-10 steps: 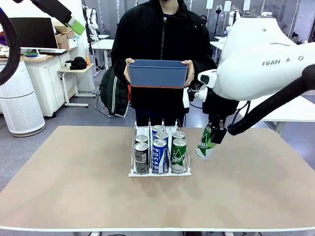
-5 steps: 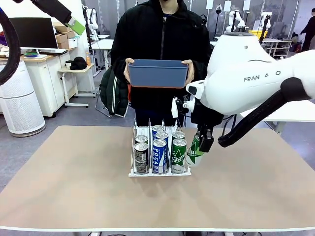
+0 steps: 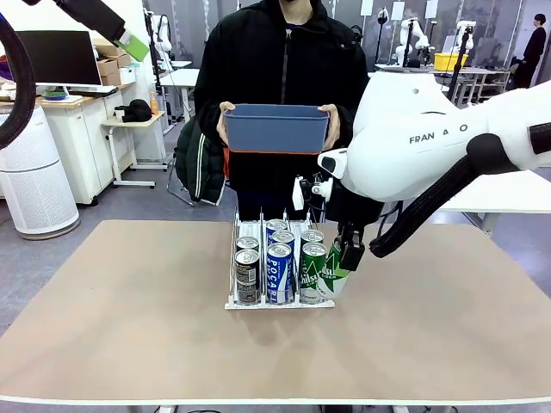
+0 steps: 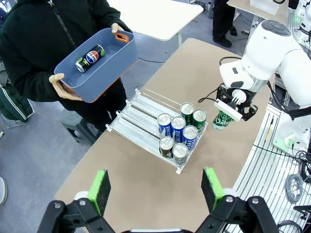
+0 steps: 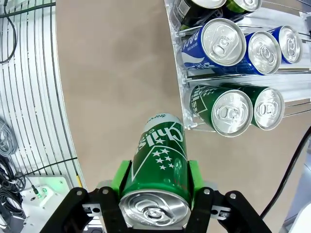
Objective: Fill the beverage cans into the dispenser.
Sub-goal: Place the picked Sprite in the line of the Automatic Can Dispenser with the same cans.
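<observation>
Carrying the dispenser [image 3: 280, 305], a tan table [image 3: 129, 327]; desks [image 3: 82, 142] behind.

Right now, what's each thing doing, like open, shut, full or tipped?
left gripper: open, empty.
right gripper: shut on the green can.
green can: tilted, held beside the dispenser.
dispenser: partly filled, cans upright at its front.
blue tub: held by the person.
can in tub: lying on its side.

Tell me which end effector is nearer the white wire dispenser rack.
Right. The right end effector, shut on a slim green can, hangs beside the white wire dispenser rack; the open left end effector sits high, far off.
</observation>
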`<state>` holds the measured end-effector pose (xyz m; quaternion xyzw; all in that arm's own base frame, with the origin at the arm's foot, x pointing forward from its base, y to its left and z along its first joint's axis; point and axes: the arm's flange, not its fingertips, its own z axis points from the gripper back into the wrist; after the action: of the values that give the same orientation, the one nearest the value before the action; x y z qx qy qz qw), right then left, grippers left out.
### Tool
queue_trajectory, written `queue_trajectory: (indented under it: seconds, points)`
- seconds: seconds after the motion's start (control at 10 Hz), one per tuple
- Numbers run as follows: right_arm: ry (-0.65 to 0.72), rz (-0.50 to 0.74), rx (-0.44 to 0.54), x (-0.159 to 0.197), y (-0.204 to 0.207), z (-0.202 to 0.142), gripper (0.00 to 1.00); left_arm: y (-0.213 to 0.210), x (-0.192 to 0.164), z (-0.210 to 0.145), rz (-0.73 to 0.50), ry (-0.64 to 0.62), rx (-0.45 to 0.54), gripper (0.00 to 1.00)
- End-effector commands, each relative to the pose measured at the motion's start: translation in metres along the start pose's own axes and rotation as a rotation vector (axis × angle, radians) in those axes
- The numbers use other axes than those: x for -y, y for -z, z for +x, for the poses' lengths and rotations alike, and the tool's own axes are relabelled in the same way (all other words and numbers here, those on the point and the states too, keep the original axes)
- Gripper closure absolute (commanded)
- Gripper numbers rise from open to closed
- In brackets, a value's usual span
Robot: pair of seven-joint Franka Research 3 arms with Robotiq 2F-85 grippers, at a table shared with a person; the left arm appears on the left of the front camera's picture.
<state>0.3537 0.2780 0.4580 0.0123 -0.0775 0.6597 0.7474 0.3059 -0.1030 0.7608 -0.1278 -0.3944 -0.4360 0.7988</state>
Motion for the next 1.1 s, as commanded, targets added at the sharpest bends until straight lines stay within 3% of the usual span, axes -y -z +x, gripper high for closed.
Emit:
queue_trajectory:
  seconds: [0.0,0.3,0.7,1.0]
  points:
    - [0.001,0.003,0.0,0.0,0.001,0.0,0.42,0.0,0.0,0.0,-0.006,-0.013,0.01,0.0]
    - [0.096,0.034,0.02,0.012,0.016,0.02,0.42,0.0,0.0,0.0,-0.006,-0.013,0.01,0.0]
    - [0.147,-0.041,0.053,0.036,0.026,0.027,0.42,0.0,0.0,0.0,-0.006,-0.013,0.01,0.0]
    - [0.158,-0.071,0.022,0.046,0.035,0.029,0.42,0.0,0.0,0.0,-0.006,-0.013,0.01,0.0]
